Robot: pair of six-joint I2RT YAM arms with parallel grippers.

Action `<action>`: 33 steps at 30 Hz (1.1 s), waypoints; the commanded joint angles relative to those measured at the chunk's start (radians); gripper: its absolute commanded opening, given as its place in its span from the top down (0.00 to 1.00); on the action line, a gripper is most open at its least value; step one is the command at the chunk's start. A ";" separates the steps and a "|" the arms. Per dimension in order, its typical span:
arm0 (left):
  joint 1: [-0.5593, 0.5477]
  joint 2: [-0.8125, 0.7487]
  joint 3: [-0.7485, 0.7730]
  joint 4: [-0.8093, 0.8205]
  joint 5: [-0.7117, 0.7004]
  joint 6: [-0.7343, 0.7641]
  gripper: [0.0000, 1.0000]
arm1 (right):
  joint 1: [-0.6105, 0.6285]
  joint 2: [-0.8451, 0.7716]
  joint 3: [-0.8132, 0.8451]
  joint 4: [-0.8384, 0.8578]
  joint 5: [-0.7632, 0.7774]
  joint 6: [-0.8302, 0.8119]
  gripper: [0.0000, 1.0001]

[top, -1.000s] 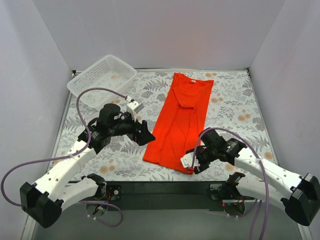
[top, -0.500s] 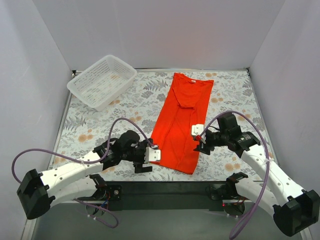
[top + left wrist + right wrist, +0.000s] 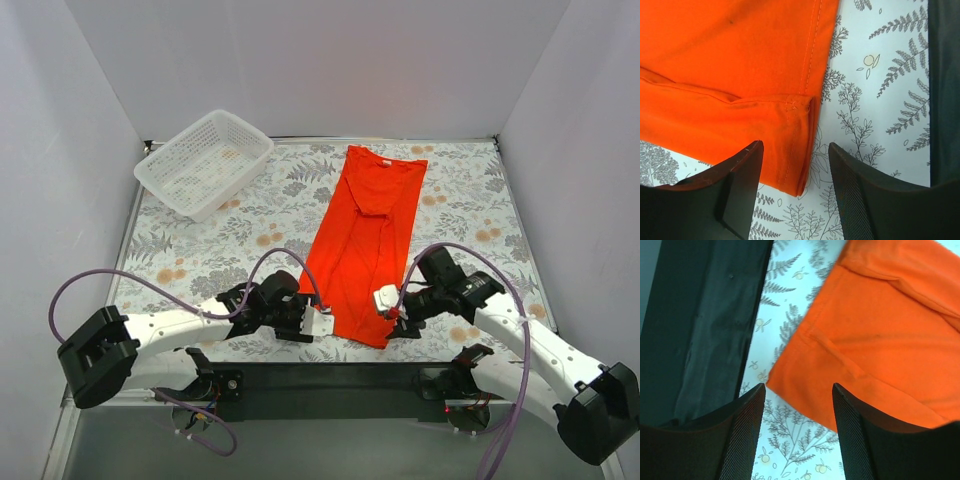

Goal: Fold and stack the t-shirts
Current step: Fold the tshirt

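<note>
Down at the bottom centre of the top view, both hem corners of the plain orange-red thin-fabric t-shirt [image 3: 365,235], a long strip, sit under spread jaws; left gripper [image 3: 320,322] and right gripper [image 3: 386,303] hold nothing. Looks like lining up the crosswise fold: next pinch both corners, carry toward the collar.

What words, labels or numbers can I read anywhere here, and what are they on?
None can be read. The t-shirt is plain orange-red with no print, the white basket shows no label, and the tablecloth carries only leaves and flowers.
</note>
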 commanded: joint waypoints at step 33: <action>-0.004 0.052 -0.065 0.130 0.029 0.021 0.98 | 0.396 0.218 -0.180 0.411 0.369 0.237 0.74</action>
